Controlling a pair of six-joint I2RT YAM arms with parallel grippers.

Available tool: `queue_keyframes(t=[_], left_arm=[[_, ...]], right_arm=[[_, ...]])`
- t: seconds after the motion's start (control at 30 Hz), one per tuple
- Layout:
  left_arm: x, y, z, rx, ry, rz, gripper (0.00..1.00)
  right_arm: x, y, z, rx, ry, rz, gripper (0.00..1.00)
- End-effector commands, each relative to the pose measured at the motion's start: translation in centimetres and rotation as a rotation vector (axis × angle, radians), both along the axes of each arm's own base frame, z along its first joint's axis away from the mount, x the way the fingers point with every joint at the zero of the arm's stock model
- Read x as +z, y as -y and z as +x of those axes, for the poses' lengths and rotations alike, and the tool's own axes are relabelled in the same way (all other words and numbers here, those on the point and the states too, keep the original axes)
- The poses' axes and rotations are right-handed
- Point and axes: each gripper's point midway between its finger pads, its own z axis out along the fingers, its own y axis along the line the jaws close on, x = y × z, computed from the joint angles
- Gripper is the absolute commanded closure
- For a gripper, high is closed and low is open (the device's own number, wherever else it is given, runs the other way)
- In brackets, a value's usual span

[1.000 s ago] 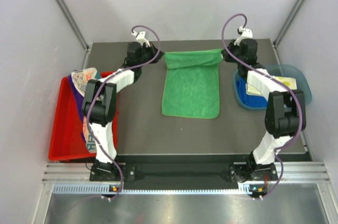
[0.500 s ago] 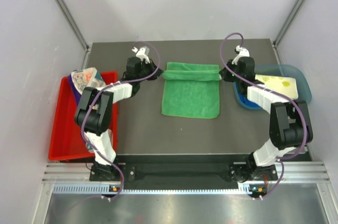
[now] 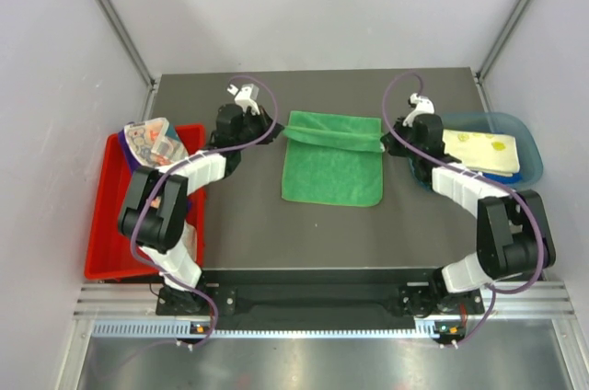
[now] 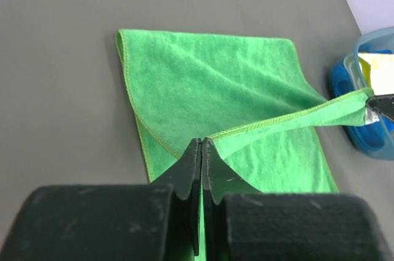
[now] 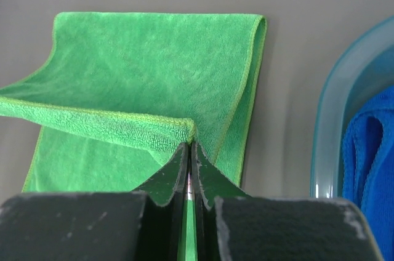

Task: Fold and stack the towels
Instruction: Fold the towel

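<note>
A plain green towel (image 3: 333, 165) lies mid-table, its far edge lifted and carried over the flat part. My left gripper (image 3: 279, 130) is shut on the far left corner; in the left wrist view the corner sits between the closed fingers (image 4: 202, 144) with the towel (image 4: 234, 88) spread beyond. My right gripper (image 3: 385, 143) is shut on the far right corner; the right wrist view shows its pinch (image 5: 190, 144) over the towel (image 5: 154, 70). A blue towel (image 3: 425, 167) and a pale yellow one (image 3: 480, 151) lie in the bin. Purple and printed towels (image 3: 147, 146) lie in the tray.
A red plastic tray (image 3: 106, 234) stands at the table's left edge. A translucent blue bin (image 3: 529, 137) stands at the right edge, close to my right arm; its rim shows in the right wrist view (image 5: 326, 125). White walls enclose the table.
Both grippers have moved towards me with the towel's far edge, drawing it over the flat part. The visible towel has grown shorter front to back.
</note>
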Motion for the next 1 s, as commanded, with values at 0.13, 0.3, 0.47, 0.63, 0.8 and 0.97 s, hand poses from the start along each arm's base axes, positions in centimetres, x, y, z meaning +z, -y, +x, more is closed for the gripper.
queue_keyframes(t=[0.13,0.3,0.47,0.63,0.8,0.97], left_arm=[[1.9,0.2,-2.1,-0.007,0.059,0.019,1.00],[2.1,0.1,-3.0,-0.006,0.060,0.028,1.00],[1.5,0.0,-3.9,-0.004,0.051,0.043,1.00],[1.2,0.0,-4.9,-0.009,0.048,0.046,1.00],[0.9,0.2,-5.8,-0.015,0.044,0.052,1.00],[0.4,0.2,-6.8,-0.014,0.035,0.054,1.00]], right_arm=[[2.7,-0.2,-0.7,-0.012,0.089,0.012,1.00],[2.5,-0.1,-1.8,-0.009,0.089,0.012,1.00],[2.4,-0.3,-2.7,-0.002,0.090,0.014,1.00],[1.6,-0.4,-3.6,0.004,0.076,0.012,1.00],[0.6,-0.5,-4.5,0.008,0.055,0.011,1.00],[0.2,-0.4,-5.3,0.008,0.051,0.013,1.00]])
